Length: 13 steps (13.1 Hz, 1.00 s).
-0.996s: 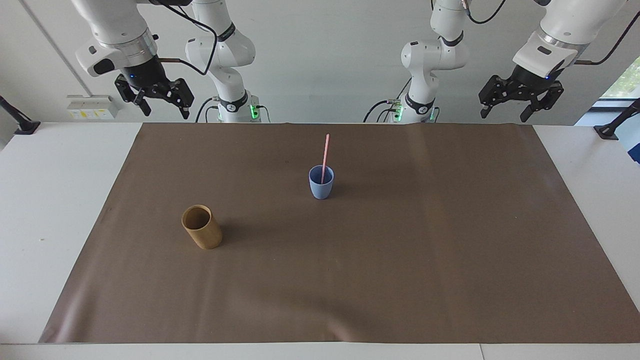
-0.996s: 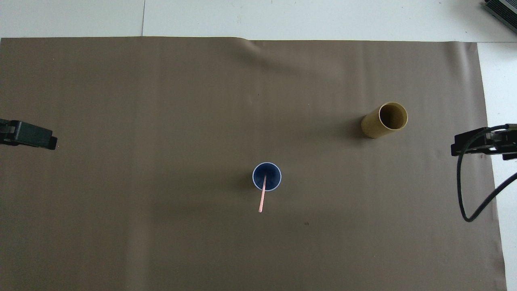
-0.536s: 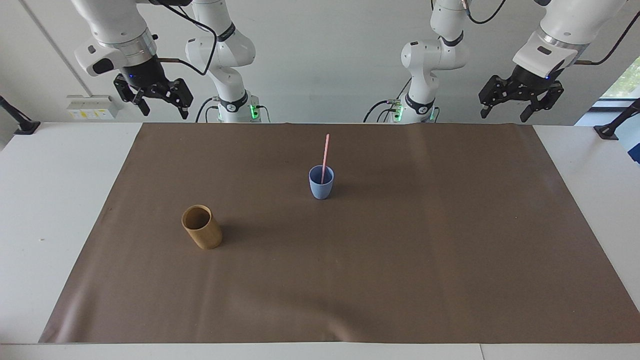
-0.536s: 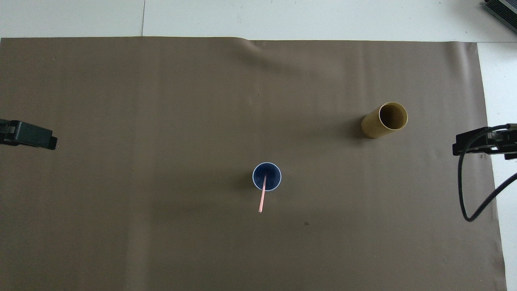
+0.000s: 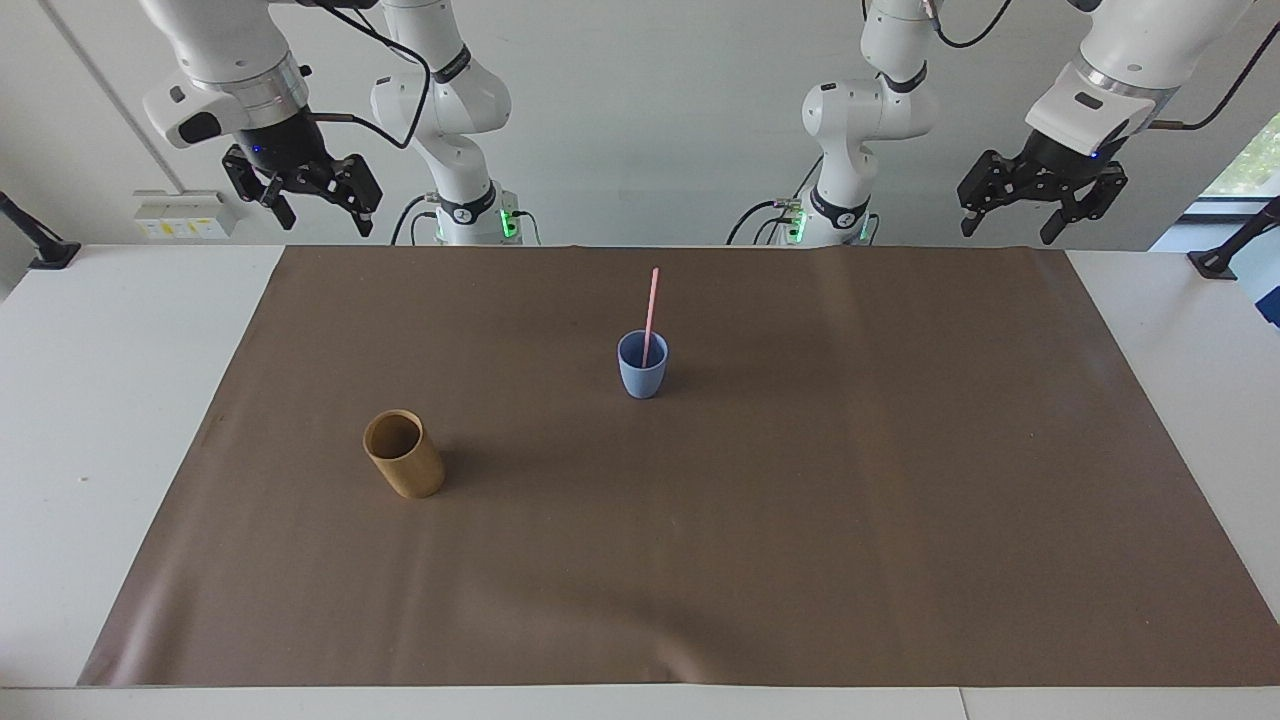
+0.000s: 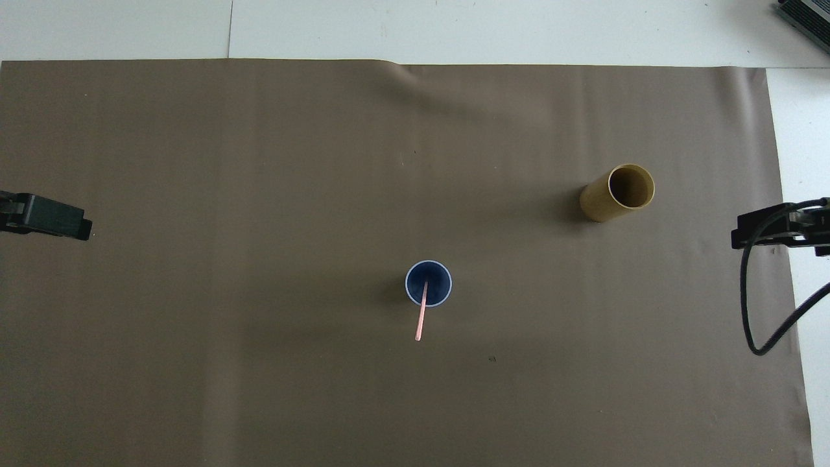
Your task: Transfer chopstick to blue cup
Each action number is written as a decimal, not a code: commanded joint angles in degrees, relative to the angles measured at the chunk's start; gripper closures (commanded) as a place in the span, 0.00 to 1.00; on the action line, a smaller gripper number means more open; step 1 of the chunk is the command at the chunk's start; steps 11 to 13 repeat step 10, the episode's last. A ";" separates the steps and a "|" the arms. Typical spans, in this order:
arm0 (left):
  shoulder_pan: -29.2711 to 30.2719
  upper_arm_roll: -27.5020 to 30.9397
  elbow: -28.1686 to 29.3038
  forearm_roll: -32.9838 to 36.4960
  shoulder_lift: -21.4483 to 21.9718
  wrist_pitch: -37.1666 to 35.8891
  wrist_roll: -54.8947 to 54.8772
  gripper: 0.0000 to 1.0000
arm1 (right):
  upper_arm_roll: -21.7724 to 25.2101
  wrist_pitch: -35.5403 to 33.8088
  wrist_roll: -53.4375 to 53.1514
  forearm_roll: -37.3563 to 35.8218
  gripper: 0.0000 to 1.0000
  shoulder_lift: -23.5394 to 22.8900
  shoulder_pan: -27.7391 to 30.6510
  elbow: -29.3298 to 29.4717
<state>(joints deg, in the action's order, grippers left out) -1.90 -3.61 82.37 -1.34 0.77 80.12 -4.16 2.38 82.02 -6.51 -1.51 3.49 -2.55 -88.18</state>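
The pale pink chopstick stands in the light blue cup and leans toward the robots; its upper half sticks out above the rim. The cup stands upright mid-mat, and both show in the overhead view, the cup and the chopstick. My right gripper hangs open and empty, high over the mat's edge at the right arm's end. My left gripper hangs open and empty, high over the mat's edge at the left arm's end. Neither is close to the cup.
A taller tan-brown cylindrical cup stands upright and empty, farther from the robots than the blue cup and toward the right arm's end; it also shows in the overhead view. A brown mat covers the white table.
My right gripper has barely moved. The left gripper, both cups and the chopstick have not moved.
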 commanded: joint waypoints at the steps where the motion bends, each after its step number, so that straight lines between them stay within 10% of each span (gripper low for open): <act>1: 0.85 -0.60 1.39 0.81 1.34 -0.49 -0.23 0.00 | -0.36 0.43 1.15 0.28 0.00 0.73 1.05 -0.33; 13: 0.85 -0.60 1.39 0.81 1.34 -0.49 -0.23 0.00 | -0.01 -0.28 1.06 2.83 0.00 1.08 1.32 -0.68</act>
